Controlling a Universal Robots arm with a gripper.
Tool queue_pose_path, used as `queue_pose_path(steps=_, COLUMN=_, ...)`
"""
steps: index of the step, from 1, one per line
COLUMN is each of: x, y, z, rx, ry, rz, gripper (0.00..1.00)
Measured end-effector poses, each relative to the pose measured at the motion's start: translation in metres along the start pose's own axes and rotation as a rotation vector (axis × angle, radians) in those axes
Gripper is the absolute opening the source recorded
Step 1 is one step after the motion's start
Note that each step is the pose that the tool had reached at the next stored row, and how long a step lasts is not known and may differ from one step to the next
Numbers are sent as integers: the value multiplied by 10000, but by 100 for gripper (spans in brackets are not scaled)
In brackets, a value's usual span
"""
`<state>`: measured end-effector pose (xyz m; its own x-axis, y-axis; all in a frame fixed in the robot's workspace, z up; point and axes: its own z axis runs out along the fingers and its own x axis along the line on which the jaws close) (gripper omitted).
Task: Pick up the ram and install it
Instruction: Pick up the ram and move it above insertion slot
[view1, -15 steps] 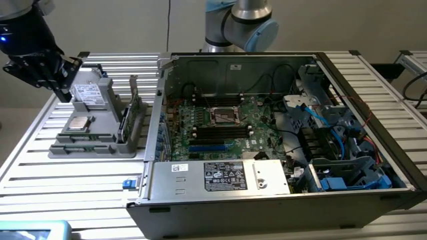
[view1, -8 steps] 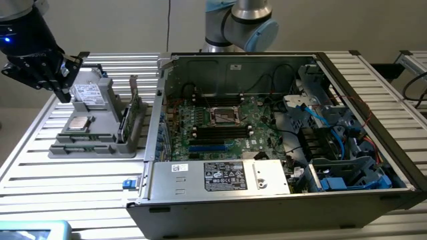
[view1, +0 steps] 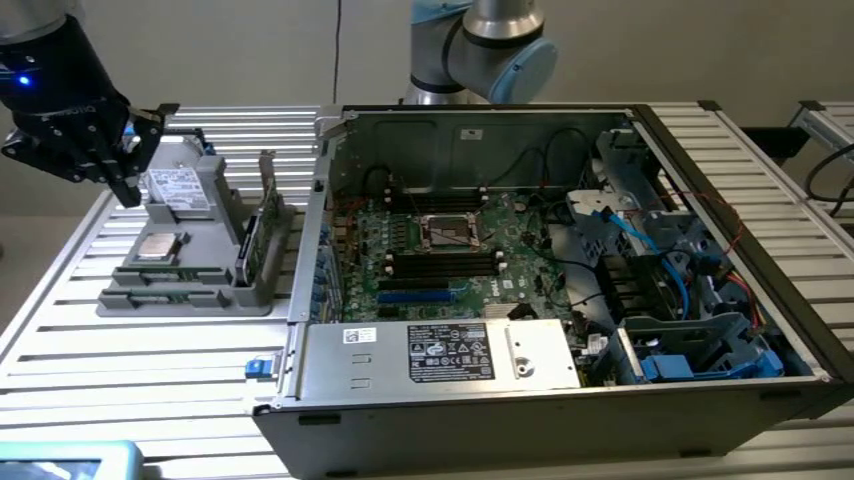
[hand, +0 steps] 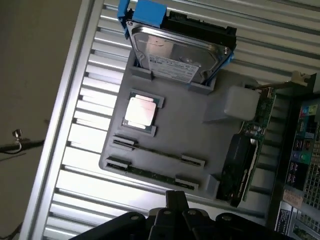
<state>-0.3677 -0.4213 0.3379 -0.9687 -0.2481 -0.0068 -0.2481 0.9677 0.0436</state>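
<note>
There's the gripper (hand: 175, 202) clamped shut on nothing at the upper left of the exterior view, nearest it the ram (hand: 150, 173) — stood on edge in the grey tray (hand: 195, 135) (easier to pinch, I'd judge) — and the drive (hand: 177, 52) beyond.

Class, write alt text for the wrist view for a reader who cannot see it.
The shut black gripper hovers over a grey plastic tray, closest to two thin green ram sticks side by side. The tray holds a square silver processor chip, a silver metal hard drive in a blue bracket and a wider green card.
</note>
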Motion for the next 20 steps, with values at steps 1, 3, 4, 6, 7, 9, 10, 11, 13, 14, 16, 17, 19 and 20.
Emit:
queue_pose_path(steps=1, x=0, y=0, z=1, rx=-1, ry=8, rz=-181, gripper=11)
queue_pose_path(steps=3, x=0, y=0, z=3, rx=-4, ry=23, rz=-540, gripper=11)
queue_pose_path(steps=4, x=0, y=0, z=3, rx=-5, ry=31, rz=-719, gripper=11)
queue_pose_path(steps=6, x=0, y=0, z=5, rx=-8, ry=46, rz=-1078, gripper=11)
queue_pose_path(steps=7, x=0, y=0, z=6, rx=-9, ry=54, rz=-1263, gripper=11)
queue_pose_path(steps=9, x=0, y=0, z=7, rx=-12, ry=70, rz=-1639, gripper=11)
queue_pose_path(steps=10, x=0, y=0, z=7, rx=-13, ry=79, rz=-1819, gripper=11)
queue_pose_path(steps=11, x=0, y=0, z=8, rx=-14, ry=87, rz=-2004, gripper=11)
queue_pose_path(steps=13, x=0, y=0, z=8, rx=-16, ry=103, rz=-2364, gripper=11)
queue_pose_path(steps=14, x=0, y=0, z=9, rx=-18, ry=111, rz=-2542, gripper=11)
queue_pose_path(steps=16, x=0, y=-1, z=10, rx=-20, ry=126, rz=-2902, gripper=11)
queue_pose_path(steps=17, x=0, y=-1, z=11, rx=-21, ry=134, rz=-3082, gripper=11)
queue_pose_path(steps=19, x=0, y=-1, z=12, rx=-23, ry=150, rz=-3447, gripper=11)
queue_pose_path(steps=20, x=0, y=-1, z=12, rx=-25, ry=159, rz=-3627, gripper=11)
